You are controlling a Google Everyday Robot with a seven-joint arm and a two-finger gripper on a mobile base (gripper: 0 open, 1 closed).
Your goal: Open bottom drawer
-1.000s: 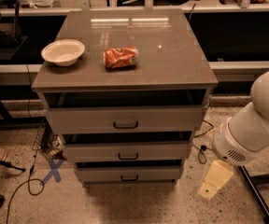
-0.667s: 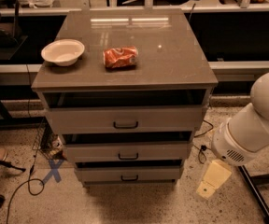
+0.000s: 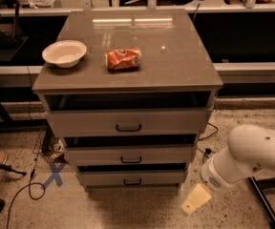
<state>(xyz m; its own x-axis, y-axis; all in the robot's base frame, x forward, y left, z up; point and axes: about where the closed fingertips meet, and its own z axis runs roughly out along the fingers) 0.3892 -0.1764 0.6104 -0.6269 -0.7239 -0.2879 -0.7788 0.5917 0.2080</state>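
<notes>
Our pincer (image 3: 196, 199) has dropped lower and nearer the bench (image 3: 175, 66), now off its lower right corner; how open it is, we cannot tell. The bottom drawer (image 3: 132, 178), lowest in the bench, is not yet gripped, so we judge the approach half done.

You had open floor (image 3: 128, 210) in front of the bottom drawer (image 3: 132, 177); your gripper (image 3: 196, 199) hung low to its right.

The one camera looks down from above at the front of the cabinet (image 3: 175, 56), fairly near; the gripper (image 3: 196, 199) is low at the right.
</notes>
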